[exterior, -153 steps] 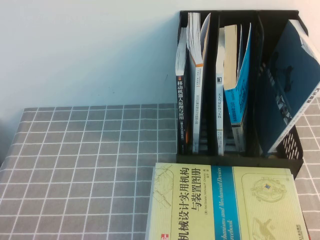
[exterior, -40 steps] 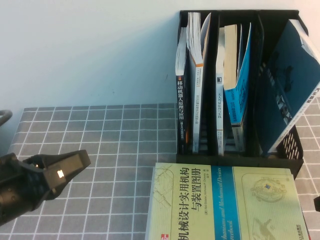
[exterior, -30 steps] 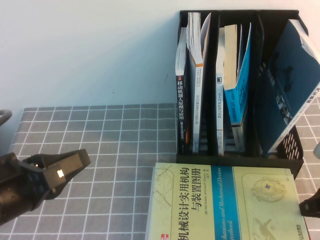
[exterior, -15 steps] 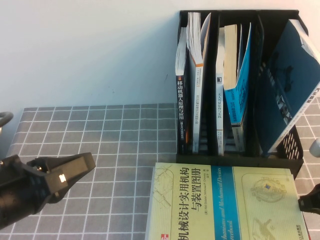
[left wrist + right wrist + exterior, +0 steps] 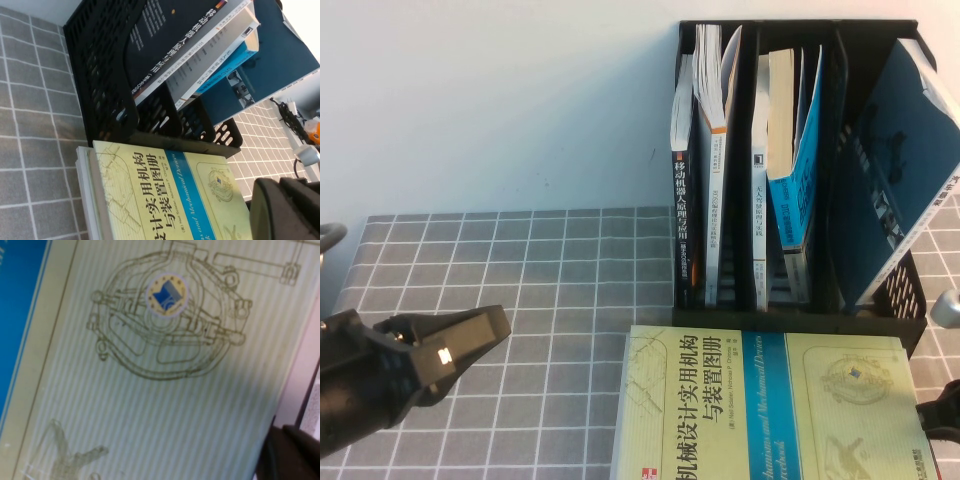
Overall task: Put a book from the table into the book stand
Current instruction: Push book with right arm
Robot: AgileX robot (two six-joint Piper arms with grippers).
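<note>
**Both arms low at the frame's edges, book flat on the counter**

The counter [image 5: 520, 290] is grey cloth with a white grid, set against a plain pale wall. The book stand [image 5: 800, 170] rises upper right, books upright or leaning in its compartments. Since half a second ago, the left end effector [image 5: 445, 350] has barely shifted, while the right end effector [image 5: 945, 410] has slid lower at the right edge. The book [image 5: 770, 410] lies flat, bottom centre-right, just in front of the stand. The left end effector sits well apart to its left, the right one just beside its right edge. Whether either is spread or pressed together, I cannot tell.
</note>
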